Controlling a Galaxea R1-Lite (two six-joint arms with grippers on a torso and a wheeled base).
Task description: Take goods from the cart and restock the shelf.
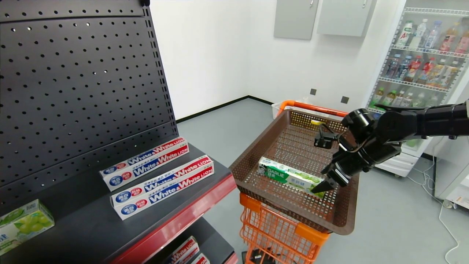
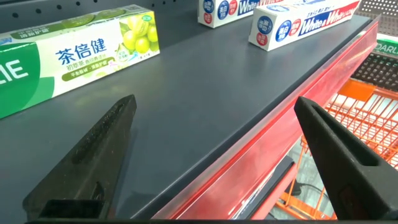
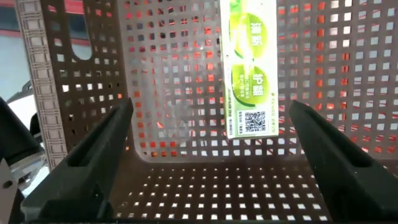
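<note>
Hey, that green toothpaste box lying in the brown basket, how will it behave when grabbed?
Probably stiff but crushable: the green toothpaste box looks like thin printed carton. Its flat sides make rolling unlikely; it lies flat on the basket mesh. Likely light, and gripped near one end it may tilt.

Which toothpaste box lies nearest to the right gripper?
The green toothpaste box in the cart's brown basket, beside the right gripper; the other boxes all lie on the shelf.
</note>
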